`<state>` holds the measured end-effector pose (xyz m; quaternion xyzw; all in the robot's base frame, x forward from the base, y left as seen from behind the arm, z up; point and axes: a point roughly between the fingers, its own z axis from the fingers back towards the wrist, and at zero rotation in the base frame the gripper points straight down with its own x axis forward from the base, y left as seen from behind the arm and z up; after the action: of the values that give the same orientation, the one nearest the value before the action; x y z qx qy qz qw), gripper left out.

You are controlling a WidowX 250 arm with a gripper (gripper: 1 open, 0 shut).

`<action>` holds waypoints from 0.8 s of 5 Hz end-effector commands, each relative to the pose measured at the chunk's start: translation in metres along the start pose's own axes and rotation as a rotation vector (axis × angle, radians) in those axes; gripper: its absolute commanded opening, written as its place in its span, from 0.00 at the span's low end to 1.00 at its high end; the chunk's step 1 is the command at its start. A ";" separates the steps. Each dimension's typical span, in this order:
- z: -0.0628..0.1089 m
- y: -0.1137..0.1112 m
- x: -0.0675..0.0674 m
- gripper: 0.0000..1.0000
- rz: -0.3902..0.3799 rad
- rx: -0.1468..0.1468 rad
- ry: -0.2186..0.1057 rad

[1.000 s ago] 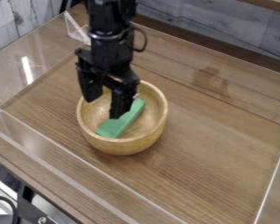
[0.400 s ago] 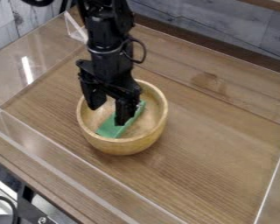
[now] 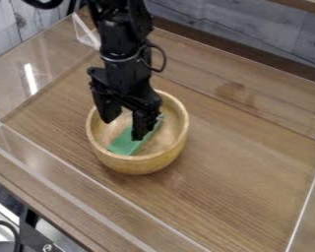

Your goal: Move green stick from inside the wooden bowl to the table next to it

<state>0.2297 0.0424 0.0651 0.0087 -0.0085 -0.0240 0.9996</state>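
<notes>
A round light-tan wooden bowl [image 3: 167, 156] sits on the brown table [image 3: 239, 187], left of centre. Inside it a bright-green stick [image 3: 129, 144] leans against the bowl's inner wall, its upper part hidden behind a finger. My black gripper [image 3: 126, 118] points straight down into the bowl, open, with the right finger in front of the stick's upper end and the left finger off to the left of the stick. Whether a finger touches the stick cannot be made out.
Low clear acrylic walls [image 3: 68, 187] enclose the tabletop on all sides. Bare wood lies to the right of the bowl and in front of it. The arm [image 3: 117, 30] rises from the gripper toward the back left.
The gripper has sunk slightly deeper into the bowl, covering more of the stick. Stick and bowl have stayed in place.
</notes>
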 end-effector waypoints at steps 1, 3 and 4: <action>0.011 0.001 0.007 1.00 0.010 0.017 -0.061; 0.009 0.002 0.009 1.00 0.024 0.028 -0.075; 0.007 0.002 0.010 1.00 0.028 0.033 -0.079</action>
<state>0.2334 0.0440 0.0622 0.0181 -0.0265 -0.0055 0.9995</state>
